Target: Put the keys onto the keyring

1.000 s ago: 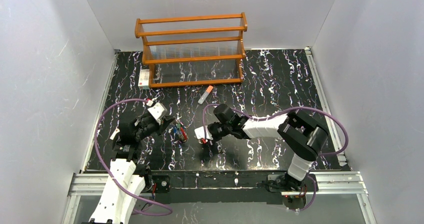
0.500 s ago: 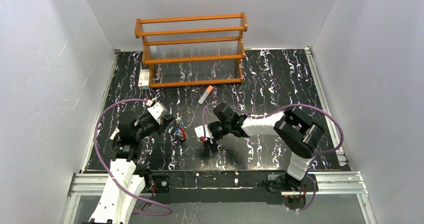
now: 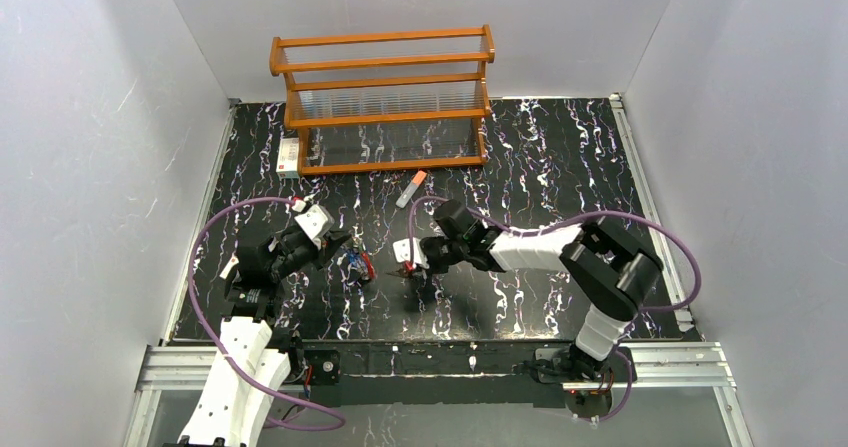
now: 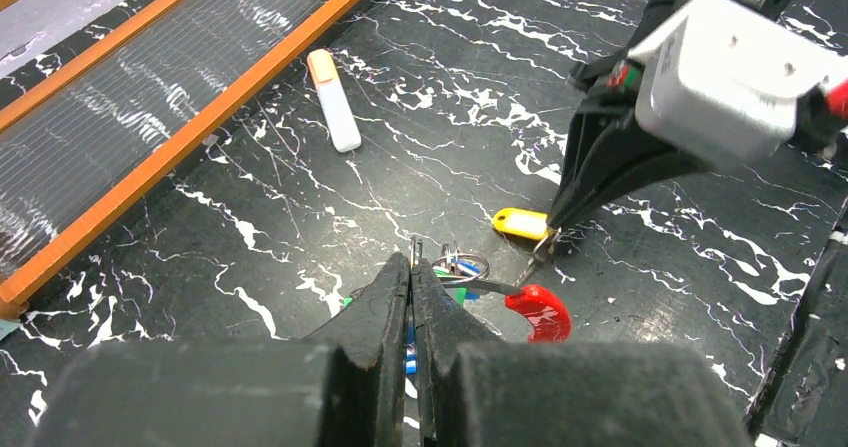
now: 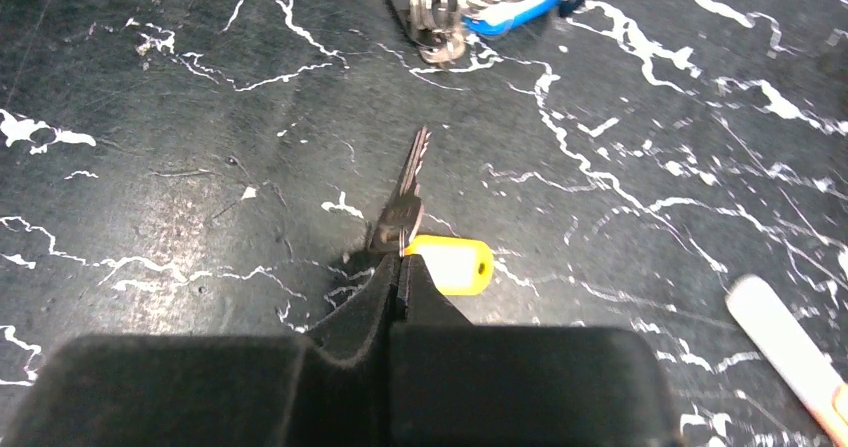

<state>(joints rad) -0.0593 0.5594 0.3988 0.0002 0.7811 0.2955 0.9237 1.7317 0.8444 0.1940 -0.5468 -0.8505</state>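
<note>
My left gripper (image 4: 413,259) is shut on the thin wire of the keyring (image 4: 537,312), whose thick red section hangs above the black table just right of the fingertips. Blue and green keys (image 4: 458,293) hang bunched on the wire under the jaws. In the top view this cluster (image 3: 356,265) sits between both arms. My right gripper (image 5: 400,257) is shut on the small ring of a yellow key (image 5: 450,264). Its metal blade (image 5: 405,192) points away from me toward the keyring. In the left wrist view the yellow key (image 4: 520,223) lies close to the red section.
An orange wooden rack (image 3: 385,97) stands at the back of the table. A grey stick with an orange cap (image 3: 410,189) lies in front of it, and a small white box (image 3: 288,154) lies at the rack's left end. White walls close in both sides.
My right gripper's jaws closed on the yellow key's ring and the arm shifted slightly. The left arm and the keyring stayed where they were.
</note>
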